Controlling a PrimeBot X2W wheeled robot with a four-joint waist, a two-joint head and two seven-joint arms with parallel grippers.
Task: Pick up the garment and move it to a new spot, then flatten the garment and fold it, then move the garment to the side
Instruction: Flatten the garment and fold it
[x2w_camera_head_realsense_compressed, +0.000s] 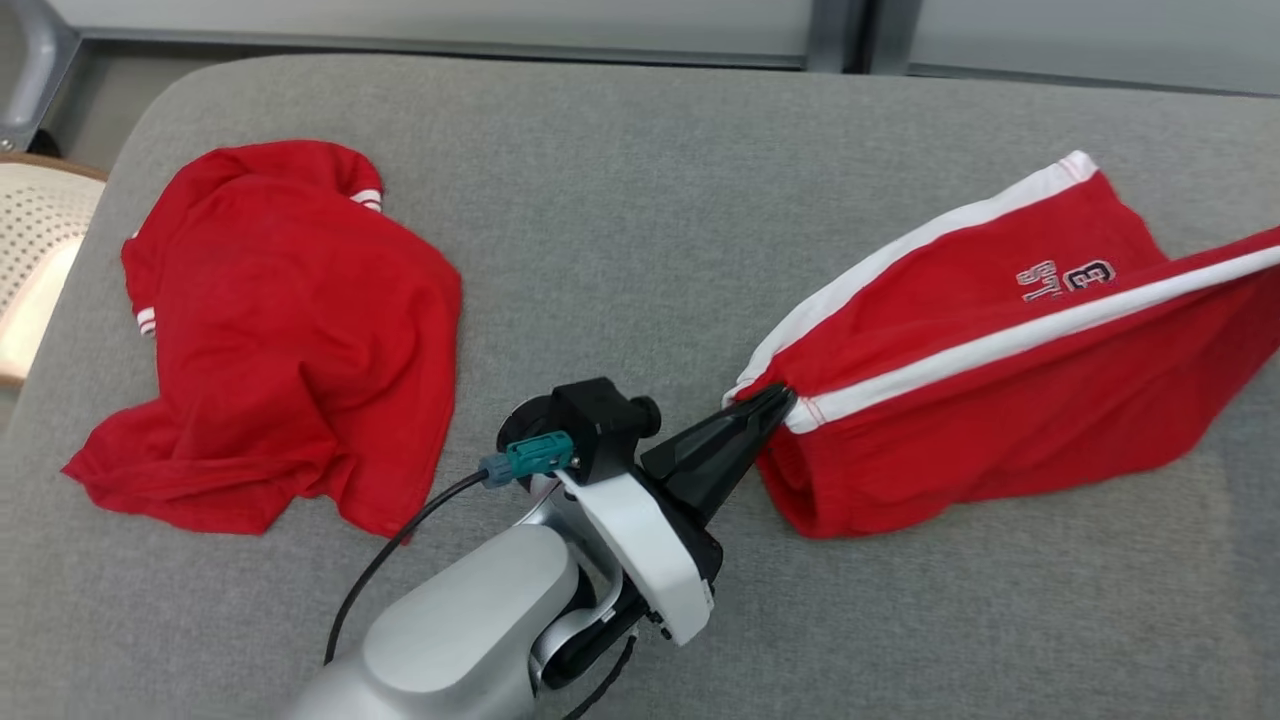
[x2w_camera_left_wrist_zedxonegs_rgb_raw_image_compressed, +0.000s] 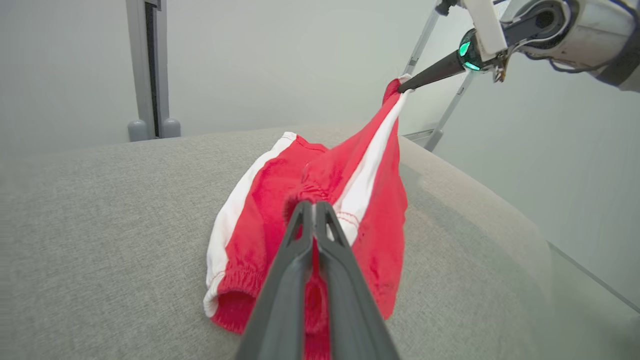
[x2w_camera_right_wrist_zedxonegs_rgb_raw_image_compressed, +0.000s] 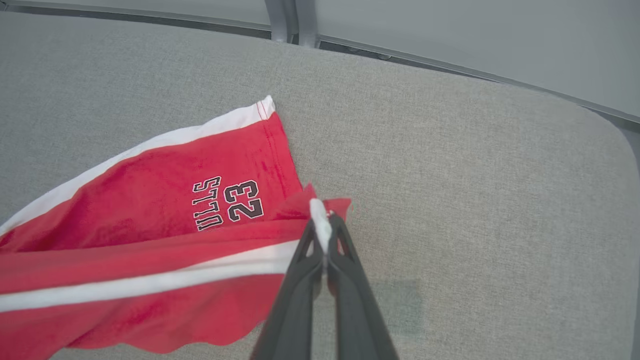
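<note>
My left forearm comes in from the near edge of the head view, and my left gripper (x2w_camera_head_realsense_compressed: 781, 399) points toward the far right. Its fingers are pressed together on the shorts (x2w_camera_head_realsense_compressed: 1000, 340), pinching the gathered waistband just where a white side stripe ends. In the left wrist view, red cloth shows in the thin gap between the two fingers.

My right gripper (x2w_camera_right_wrist_zedxonegs_rgb_raw_image_compressed: 322, 222) is clamped as well. It nips the other end of that white stripe, at the leg hem, and a small tuft of white and red cloth sticks out past its tips. It holds that corner up off the cushion (x2w_camera_head_realsense_compressed: 640, 200), so the stripe runs in a straight, taut line from one gripper to the other.

The shorts are red with white side stripes. They sit on the right half of the grey cushion, partly lifted and partly lying. The far leg rests flat on the fabric, with dark lettering and the number 23 on it. The near side hangs down from the taut stripe in loose folds, and its lower edge touches the cushion.

A red shirt (x2w_camera_head_realsense_compressed: 280, 330) with white-banded cuffs lies crumpled on the left half of the cushion, well apart from the shorts. Beyond the cushion's left edge stands a pale perforated laundry basket (x2w_camera_head_realsense_compressed: 40, 230) with a wooden rim.
</note>
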